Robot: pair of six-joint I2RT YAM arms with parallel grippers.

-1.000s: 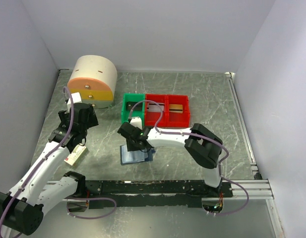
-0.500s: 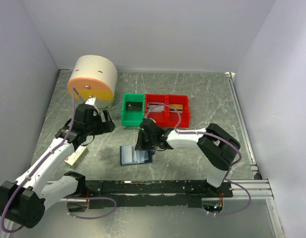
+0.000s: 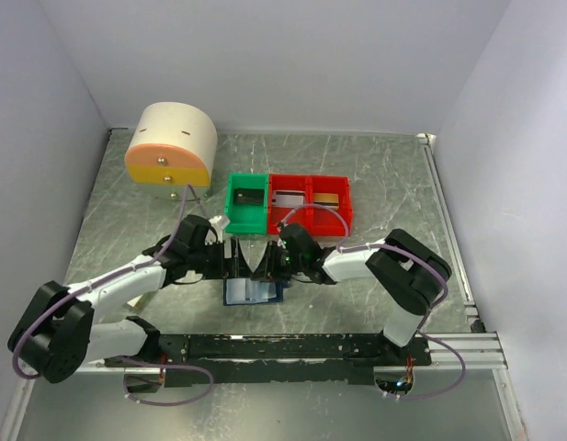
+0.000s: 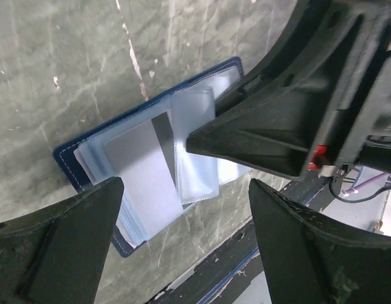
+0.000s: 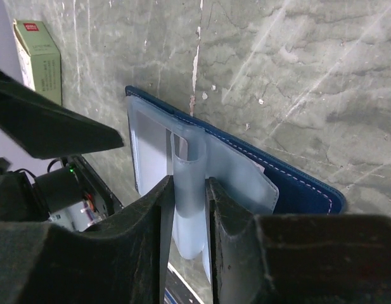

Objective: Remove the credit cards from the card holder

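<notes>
Sleeves [image 4: 195, 145]: cloudy plastic; only one grey credit card [image 4: 141, 171] shows through.
Right gripper [image 5: 190, 202]: pinched on one upright sleeve.
Left gripper [image 4: 182, 190]: spread wide, holding nothing.
Card holder [image 3: 254, 292]: open flat, 6 o'clock of green bin [image 3: 246, 204].

A round cream box [image 3: 173, 142] with an orange front is seen far left. A green bin [image 3: 231, 207] is set touching two red bins [image 3: 309, 180] on the grey table [image 3: 384, 175].
</notes>
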